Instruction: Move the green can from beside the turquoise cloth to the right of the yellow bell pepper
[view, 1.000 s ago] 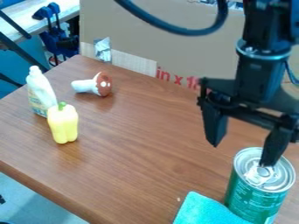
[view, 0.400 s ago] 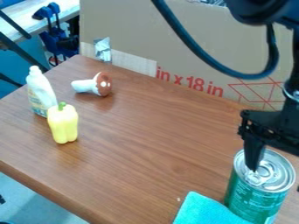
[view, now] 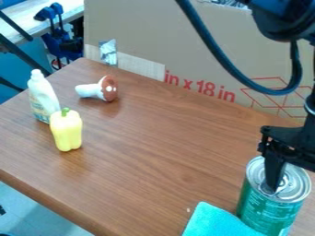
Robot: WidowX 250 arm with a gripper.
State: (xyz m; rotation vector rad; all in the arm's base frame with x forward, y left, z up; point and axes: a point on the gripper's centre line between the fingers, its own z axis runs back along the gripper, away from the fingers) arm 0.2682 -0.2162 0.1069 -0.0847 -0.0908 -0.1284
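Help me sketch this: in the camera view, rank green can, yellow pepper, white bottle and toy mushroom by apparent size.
1. Green can
2. Yellow pepper and white bottle: too close to rank
3. Toy mushroom

Red print [view: 200, 87] "in x 18 in" on the brown cardboard box [view: 184, 46], pale print [view: 261, 207] on the green can [view: 253, 221], too small to read

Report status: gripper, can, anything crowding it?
Gripper at the lid of the can, contact unclear. Can upright. Cloth close by its base; pepper, bottle, mushroom well away.
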